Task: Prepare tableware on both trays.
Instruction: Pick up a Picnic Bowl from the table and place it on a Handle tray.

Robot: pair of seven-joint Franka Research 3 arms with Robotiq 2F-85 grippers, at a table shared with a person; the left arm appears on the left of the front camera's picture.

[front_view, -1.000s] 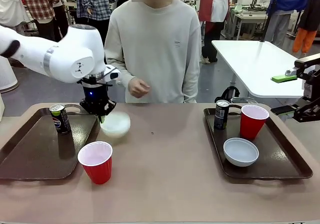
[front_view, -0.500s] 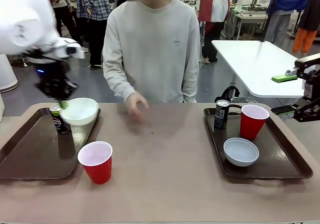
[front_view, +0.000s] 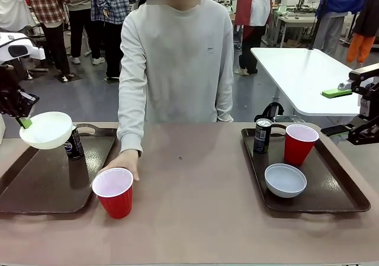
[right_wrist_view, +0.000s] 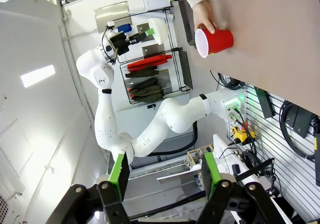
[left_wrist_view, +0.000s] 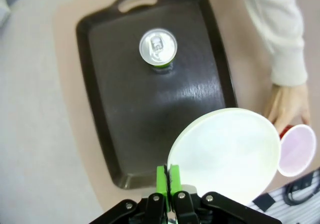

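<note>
Front view puts my left gripper at the far left edge, its green pads pinched shut on the rim of the white bowl, which hangs in the air above the left tray and right beside the dark can standing on it. My worry is that thin rim grip: the bowl sticks out sideways from the pads, so I judge it could swivel or slip loose if I swing or lower it carelessly, and its far edge sits so near the can that a clumsy descent might knock the can over. From my left wrist view the bowl covers the tray's near corner while the can stands farther up the tray, leaving bare tray floor between them, where I think it should go. The person's hand rests against the red cup on the table just beside that tray, so I must keep well apart from it. My right gripper stands wide open, holding nothing, while the right tray already carries its bowl, cup and can.
</note>
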